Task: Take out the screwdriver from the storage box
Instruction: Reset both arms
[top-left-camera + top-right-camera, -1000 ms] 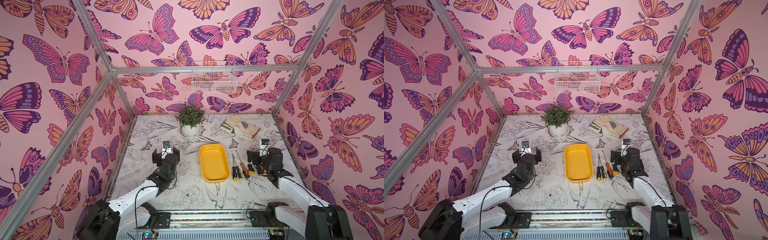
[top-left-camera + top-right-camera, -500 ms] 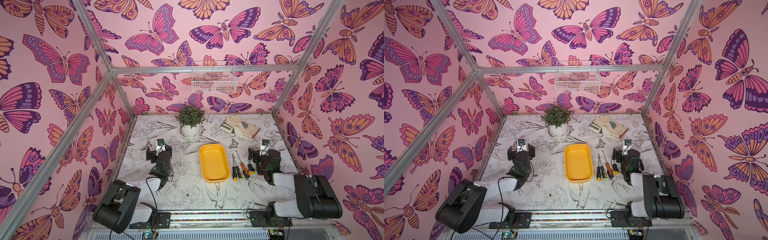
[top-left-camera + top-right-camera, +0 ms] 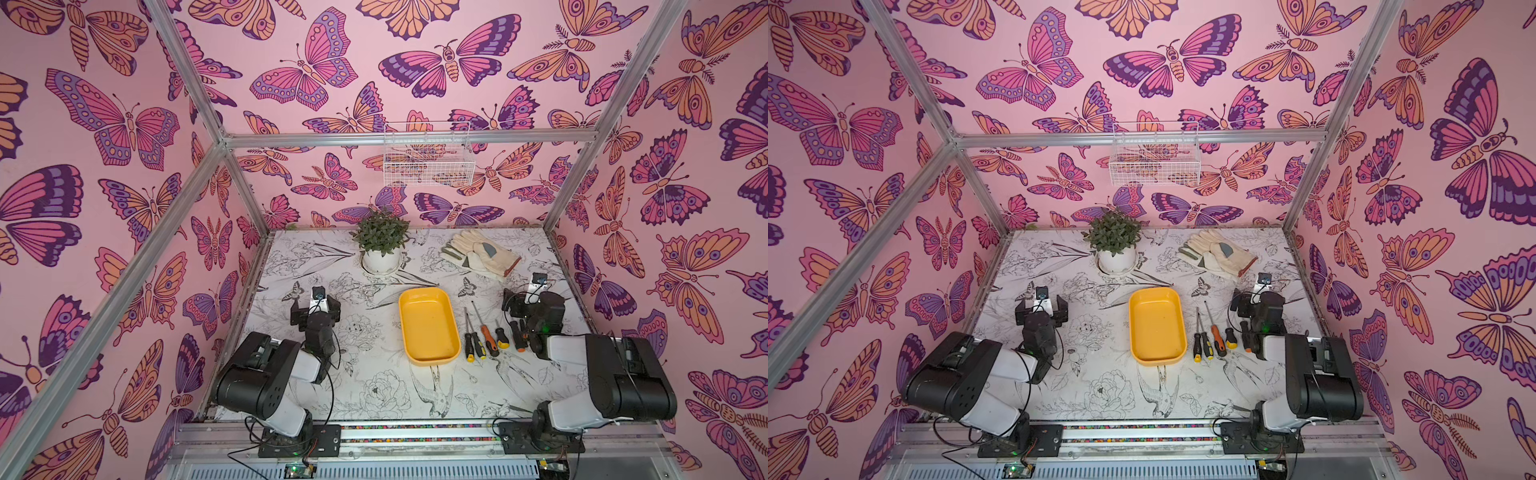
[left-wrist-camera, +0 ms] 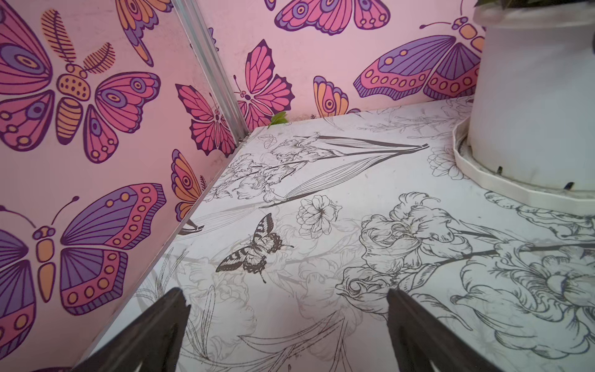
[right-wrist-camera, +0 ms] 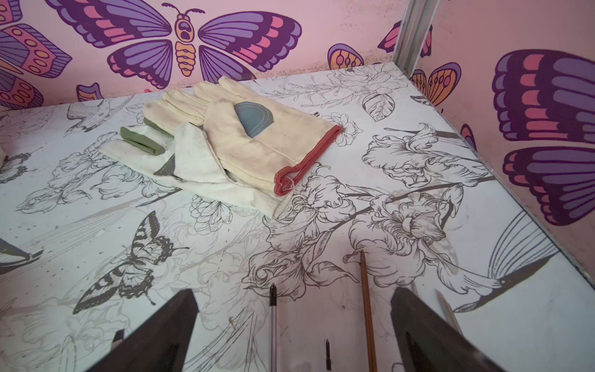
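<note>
Storage box (image 3: 428, 324) is sitting empty mid-frame, screwdrivers (image 3: 486, 338) lying just right, seemingly unloaded; left gripper (image 4: 284, 290) and right gripper (image 5: 294, 291) are gaping, empty.

arms (image 3: 257, 374): black housings, white links | cables (image 3: 331, 388): thin black | bases (image 3: 299, 442): black plates

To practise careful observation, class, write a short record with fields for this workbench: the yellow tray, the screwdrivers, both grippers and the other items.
storage box: yellow tray, mid-table, empty
screwdrivers: several, side by side on the table, between the tray and the right arm
left gripper: open, holding nothing
right gripper: open, holding nothing, close to the screwdrivers
potted plant: back of table
gloves: back of table, beside the plant
wire basket: on the back wall
task status: looks done
</note>
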Controlling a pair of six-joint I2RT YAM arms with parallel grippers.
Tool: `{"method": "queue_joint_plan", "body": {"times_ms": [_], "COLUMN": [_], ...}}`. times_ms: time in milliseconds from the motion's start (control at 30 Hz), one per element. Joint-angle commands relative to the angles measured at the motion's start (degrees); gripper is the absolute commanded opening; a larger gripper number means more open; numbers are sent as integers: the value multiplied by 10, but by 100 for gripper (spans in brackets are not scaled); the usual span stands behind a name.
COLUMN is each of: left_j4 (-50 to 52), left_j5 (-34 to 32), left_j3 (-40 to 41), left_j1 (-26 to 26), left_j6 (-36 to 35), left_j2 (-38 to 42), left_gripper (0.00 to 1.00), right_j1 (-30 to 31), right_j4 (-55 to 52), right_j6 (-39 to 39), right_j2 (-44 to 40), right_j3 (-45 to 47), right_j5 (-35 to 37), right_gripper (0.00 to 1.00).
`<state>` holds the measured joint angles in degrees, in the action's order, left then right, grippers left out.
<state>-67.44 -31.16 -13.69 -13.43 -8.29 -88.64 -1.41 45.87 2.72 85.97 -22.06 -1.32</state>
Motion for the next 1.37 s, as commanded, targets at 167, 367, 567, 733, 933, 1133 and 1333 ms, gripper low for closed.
{"method": "queue_joint_plan", "body": {"times_ms": [167,367,567,733,933,1133,1333], "left_j4": [76,114,123,125,125,124,124], "left_j5": [198,194,153,153,153,153,152], "left_j3": [-37,-58,-65,-65,-65,-65,-65], "left_j1": [84,97,97,97,97,97,97], "left_j6": [55,73,88,88,88,89,88], "left_j2": [-14,-4,-7,-7,-6,-6,-7], "left_gripper": [100,100,100,100,100,100,100], "right_j1": [-2,-2,-2,-2,-1,1,1], "right_j4": [8,11,10,10,6,4,3], "right_j6": [9,8,8,8,6,4,4], "right_j2": [4,2,2,2,3,5,4], "right_j3": [-9,-7,-7,-7,-9,-11,-12], "right_j5": [13,12,12,12,10,12,12], "right_gripper": [99,99,99,99,99,99,99]}}
